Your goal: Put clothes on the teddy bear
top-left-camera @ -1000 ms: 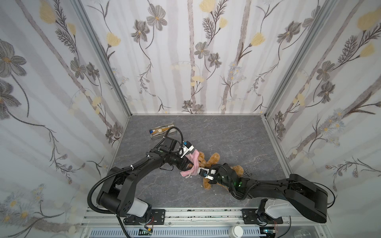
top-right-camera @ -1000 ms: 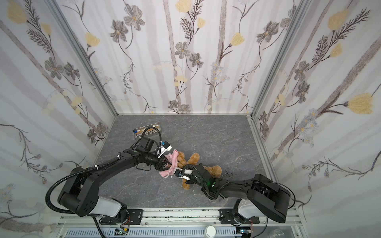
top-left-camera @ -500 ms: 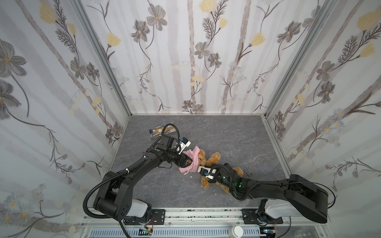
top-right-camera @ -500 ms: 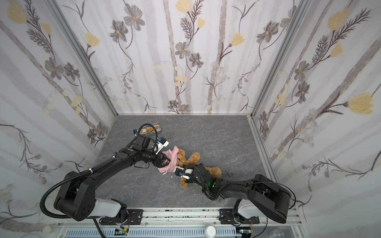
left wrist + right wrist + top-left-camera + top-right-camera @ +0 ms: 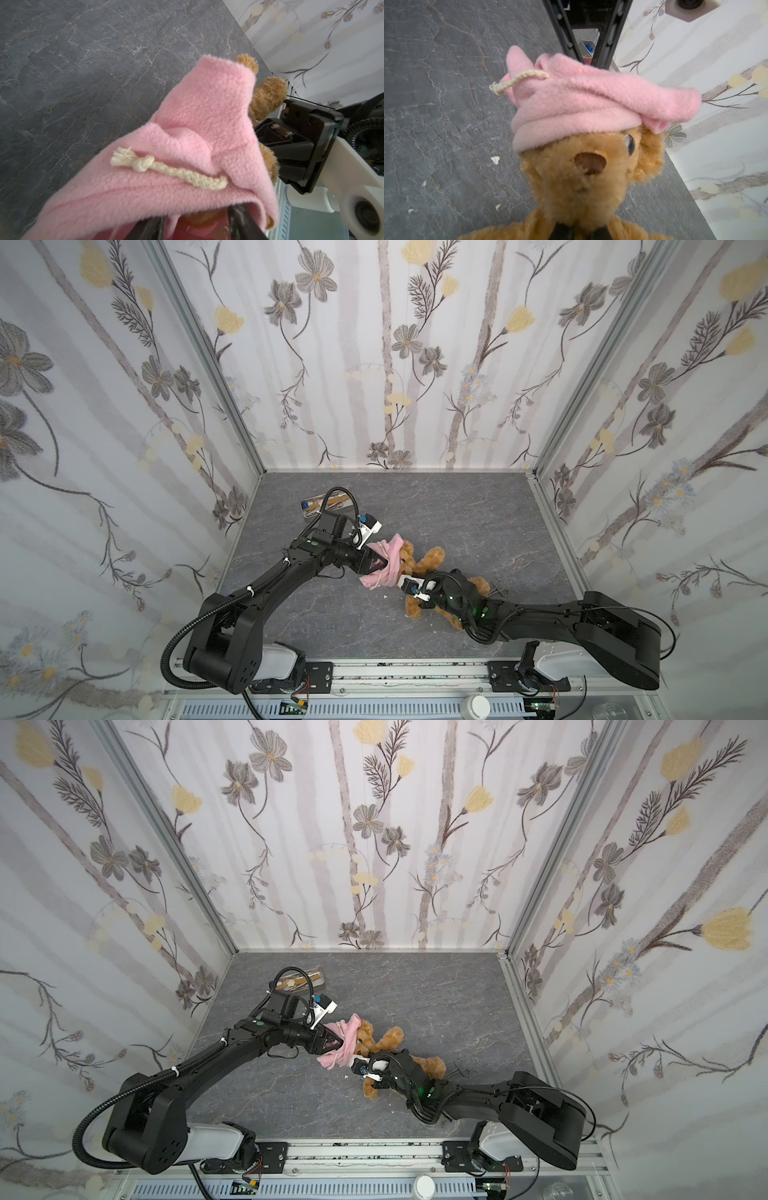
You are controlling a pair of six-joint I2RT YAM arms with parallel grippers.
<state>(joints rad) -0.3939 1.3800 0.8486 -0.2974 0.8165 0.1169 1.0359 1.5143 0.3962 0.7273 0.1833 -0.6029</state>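
With my right end effector (image 5: 578, 231) clamping the golden-brown plush teddy bear (image 5: 581, 182), my left end effector (image 5: 195, 225), grip unclear, should next pull the pink fleece shirt (image 5: 197, 124) toward four o'clock.

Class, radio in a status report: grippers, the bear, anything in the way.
Right gripper shut on teddy bear. Left gripper in pink garment, grip unclear. Garment bunched atop head; right gripper blocks torso.

You had three floral-papered walls (image 5: 374, 364) boxing in a dark grey marbled desk (image 5: 457, 510). Aluminium posts (image 5: 202, 344) stood at its back corners, a slotted rail (image 5: 395, 672) ran along its near edge. Light was even and diffuse.
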